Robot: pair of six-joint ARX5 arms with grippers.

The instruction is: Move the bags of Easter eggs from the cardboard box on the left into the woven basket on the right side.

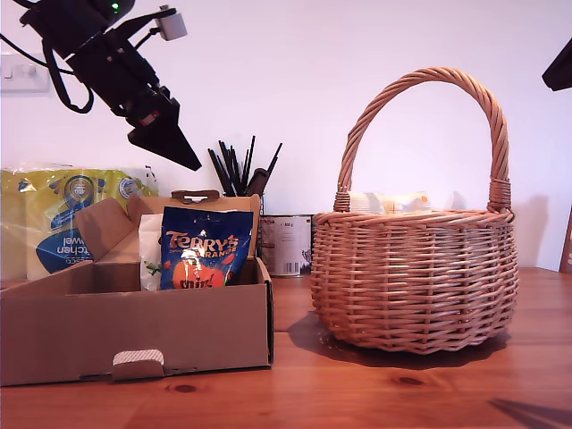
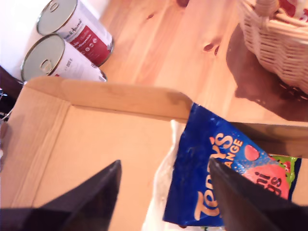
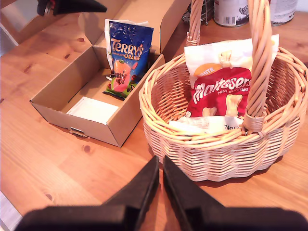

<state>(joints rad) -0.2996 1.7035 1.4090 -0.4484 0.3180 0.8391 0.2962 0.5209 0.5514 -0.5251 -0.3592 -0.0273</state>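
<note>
The dark blue Terry's Orange bag (image 1: 201, 250) (image 2: 216, 178) (image 3: 127, 53) stands in the cardboard box (image 1: 134, 331) (image 2: 96, 134) (image 3: 53, 98), leaning on its back wall with a white pouch (image 1: 149, 252) behind it. My first gripper (image 1: 183, 152) (image 2: 163, 163) hangs open above the box, over the bag and apart from it. The woven basket (image 1: 416, 277) (image 3: 159, 120) holds a Maltesers bag (image 3: 219, 86) and a white pouch (image 3: 199, 126). My second gripper (image 3: 160, 166) is shut and empty, hovering on the near side of the basket.
Two tins (image 2: 72, 21) (image 2: 48, 60) stand behind the box; one tin (image 1: 286, 243) shows between box and basket. A yellow-and-blue kitchen towel pack (image 1: 63, 223) and black utensils (image 1: 237, 170) are at the back. Something flat and white (image 3: 94, 109) lies on the box floor. Part of an arm (image 1: 559, 67) shows at the exterior view's right edge.
</note>
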